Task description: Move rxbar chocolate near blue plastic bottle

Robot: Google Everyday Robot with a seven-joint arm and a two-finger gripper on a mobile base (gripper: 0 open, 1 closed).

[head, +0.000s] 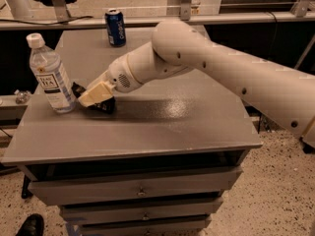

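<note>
Camera view gives me the end effector (94,95) low on the grey drawer-fronted counter (162,127), releasing the flat black-wrapped rxbar chocolate (77,89) just beside the tall clear blue plastic bottle (49,77). A blue soda can (115,27) stands at the back, above speckled floor (275,191).

Gripper (89,98) beside blue plastic bottle (51,80)

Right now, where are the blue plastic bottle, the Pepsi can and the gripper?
blue plastic bottle (50,80): camera view, on its white label.
Pepsi can (115,28): camera view, middle of its blue side.
gripper (92,96): camera view, its cream tip, beside the bottle's base.
</note>
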